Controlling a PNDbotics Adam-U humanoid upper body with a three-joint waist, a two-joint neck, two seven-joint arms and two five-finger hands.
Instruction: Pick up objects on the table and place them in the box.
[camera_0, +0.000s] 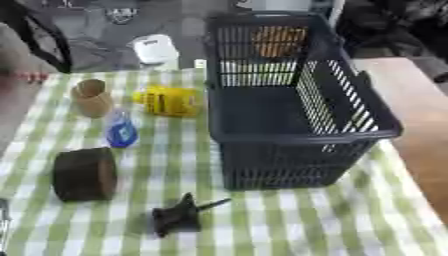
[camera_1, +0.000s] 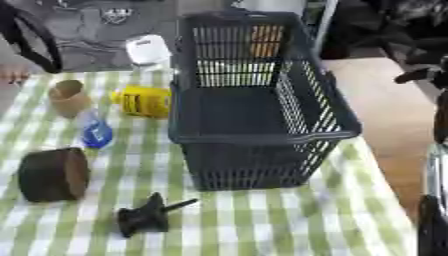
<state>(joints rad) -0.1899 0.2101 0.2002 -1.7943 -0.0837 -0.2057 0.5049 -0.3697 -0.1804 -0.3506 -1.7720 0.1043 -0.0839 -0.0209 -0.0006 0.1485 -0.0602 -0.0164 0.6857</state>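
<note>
Right eye view: right hand (camera_1: 431, 224) at the lower right edge, fingers' state indiscernible, well apart from the black object (camera_1: 143, 217).

We see a dark plastic basket (camera_0: 297, 125) with slatted walls, matt, on a green-and-white checked cloth (camera_0: 289, 220) that looks soft. The yellow container (camera_0: 169, 101) and blue bottle (camera_0: 121, 131) look like smooth plastic, slightly glossy. The tan tube (camera_0: 91, 97) looks like matt cardboard; the dark brown cylinder (camera_0: 85, 173) is dull.
</note>
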